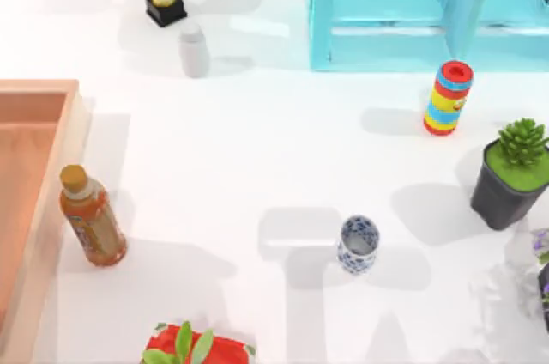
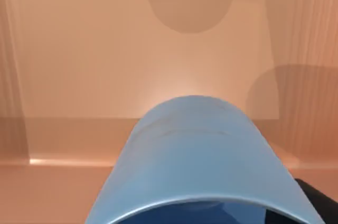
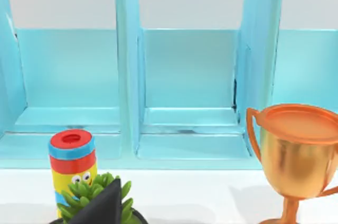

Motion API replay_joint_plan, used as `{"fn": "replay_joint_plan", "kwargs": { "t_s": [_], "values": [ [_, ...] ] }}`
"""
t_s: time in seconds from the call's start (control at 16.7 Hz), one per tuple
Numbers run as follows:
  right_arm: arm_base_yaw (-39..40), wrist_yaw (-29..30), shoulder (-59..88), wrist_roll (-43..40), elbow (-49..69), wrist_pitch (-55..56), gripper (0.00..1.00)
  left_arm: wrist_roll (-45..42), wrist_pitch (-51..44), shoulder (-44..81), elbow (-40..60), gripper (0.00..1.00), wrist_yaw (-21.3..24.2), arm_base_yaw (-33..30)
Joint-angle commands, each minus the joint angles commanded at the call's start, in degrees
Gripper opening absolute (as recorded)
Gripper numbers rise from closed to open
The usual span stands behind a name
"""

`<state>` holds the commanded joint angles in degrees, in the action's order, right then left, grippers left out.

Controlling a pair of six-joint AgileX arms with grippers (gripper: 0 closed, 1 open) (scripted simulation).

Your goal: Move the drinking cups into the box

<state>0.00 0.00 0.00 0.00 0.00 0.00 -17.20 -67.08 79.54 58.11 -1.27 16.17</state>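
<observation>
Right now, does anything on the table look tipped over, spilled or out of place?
Nothing stands out. The white floral cup, the brown bottle, the grey-white bottle and the rainbow-striped cylinder all stand upright, with no spill. The blue cup is over the wooden box floor.

Box (image 1: 73,136) cut off at left edge; blue cup (image 2: 195,155) base prob. off-frame.

Top view looks steeply down on table (image 1: 257,149) at a slant. Left wrist view sits very close over blue tumbler (image 2: 195,155), facing box (image 2: 105,49) floor. Right wrist view sits low, facing turquoise cabinet (image 3: 190,76); shares cabinet and rainbow-striped cylinder (image 3: 72,163) with top view.
</observation>
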Motion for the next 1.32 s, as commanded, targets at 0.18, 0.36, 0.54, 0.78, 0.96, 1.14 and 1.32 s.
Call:
{"fn": "replay_joint_plan", "kwargs": {
  "t_s": [0.18, 0.36, 0.54, 0.78, 0.96, 1.14, 1.32],
  "values": [
    [0.0, 0.0, 0.0, 0.0, 0.0, 0.0, 1.0, -0.72, 2.95, 0.53, -2.68, 0.0, 0.03, 0.73],
    [0.0, 0.0, 0.0, 0.0, 0.0, 0.0, 1.0, -0.72, 2.95, 0.53, -2.69, 0.0, 0.03, 0.74],
    [0.0, 0.0, 0.0, 0.0, 0.0, 0.0, 1.0, -0.72, 2.95, 0.53, -2.69, 0.23, 0.03, 0.74],
    [0.0, 0.0, 0.0, 0.0, 0.0, 0.0, 1.0, -0.72, 2.95, 0.53, -2.69, 0.53, 0.03, 0.74],
    [0.0, 0.0, 0.0, 0.0, 0.0, 0.0, 1.0, -0.72, 2.95, 0.53, -2.69, 0.75, 0.03, 0.74],
    [0.0, 0.0, 0.0, 0.0, 0.0, 0.0, 1.0, -0.72, 2.95, 0.53, -2.69, 0.98, 0.03, 0.74],
    [0.0, 0.0, 0.0, 0.0, 0.0, 0.0, 1.0, -0.72, 2.95, 0.53, -2.69, 1.0, 0.03, 0.74]
  ]
}}
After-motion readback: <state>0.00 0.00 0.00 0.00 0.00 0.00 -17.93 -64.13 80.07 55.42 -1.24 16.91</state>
